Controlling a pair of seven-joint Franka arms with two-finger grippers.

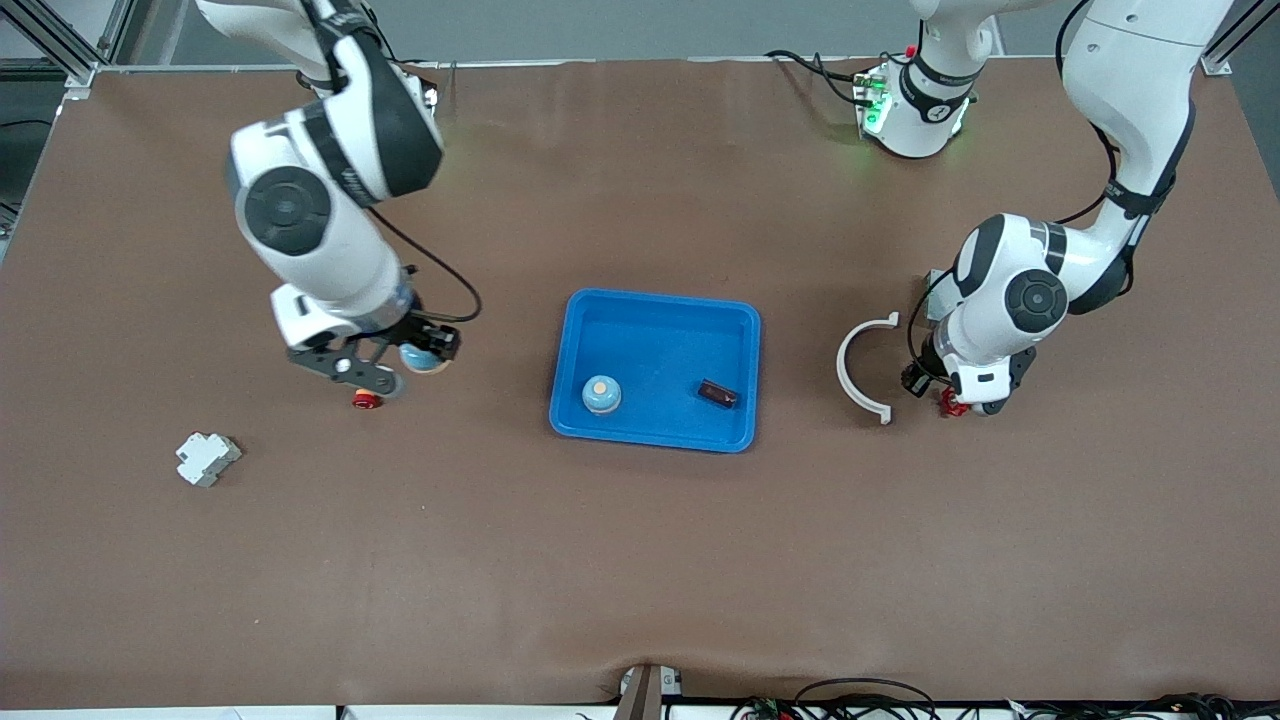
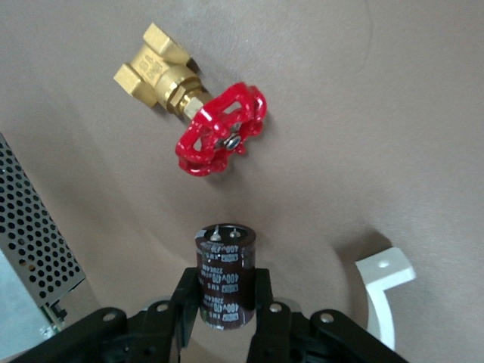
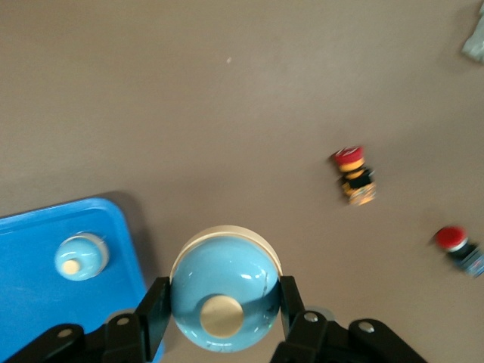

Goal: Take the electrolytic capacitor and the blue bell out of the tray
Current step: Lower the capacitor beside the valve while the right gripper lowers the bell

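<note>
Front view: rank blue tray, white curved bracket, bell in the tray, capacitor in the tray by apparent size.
1. blue tray
2. white curved bracket
3. bell in the tray
4. capacitor in the tray
The last two look close in size; the bell appears slightly bigger. All rest on the table, so camera distance matters little.

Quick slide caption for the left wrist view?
Left pincer grips a dark capacitor above the brown table, near a red-handled brass valve.

We see the left gripper (image 1: 930, 385) mostly hidden under its own arm in the front view; the white arc (image 2: 384, 291) is cut off at the left wrist view's edge.
</note>
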